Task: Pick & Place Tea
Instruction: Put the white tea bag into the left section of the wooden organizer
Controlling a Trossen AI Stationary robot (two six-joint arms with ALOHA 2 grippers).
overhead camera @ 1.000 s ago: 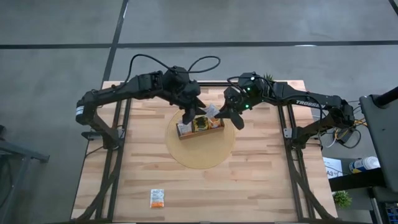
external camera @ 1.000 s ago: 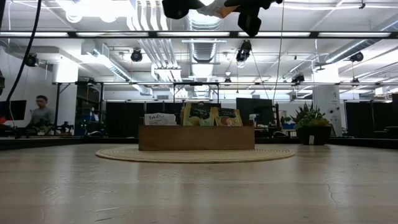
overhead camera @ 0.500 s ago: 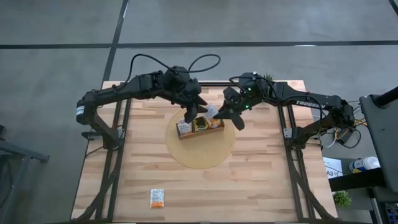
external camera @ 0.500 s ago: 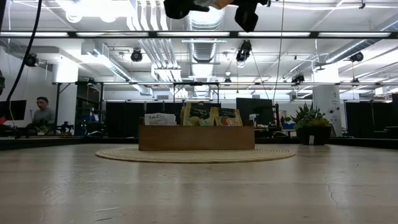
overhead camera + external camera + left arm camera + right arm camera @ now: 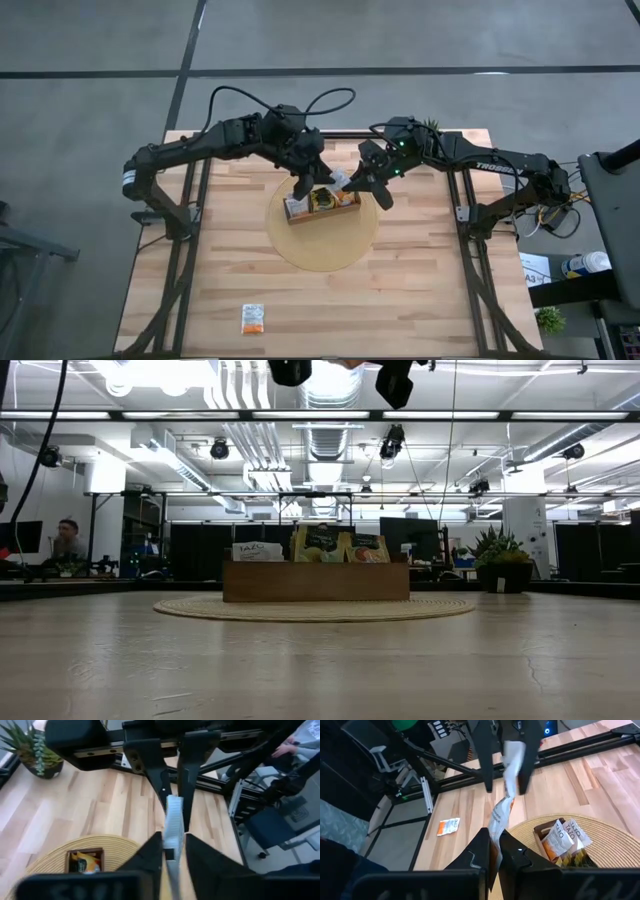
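Left gripper [image 5: 322, 180] sits above the tray [image 5: 322, 209], jaws closing around one end of a white-orange tea sachet [image 5: 340, 179]; can't tell if its grip is firm. Right gripper [image 5: 352, 186] is clamped on the other end of that sachet, so it hangs between the two, off the table. More sachets [image 5: 338, 545] stand in the tray on the round mat [image 5: 320, 245]. One loose sachet [image 5: 253, 318] lies near the table's front edge.

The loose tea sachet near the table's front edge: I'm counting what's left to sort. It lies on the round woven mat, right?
No. The high view shows the loose sachet on the bare wooden table, well clear of the round woven mat.
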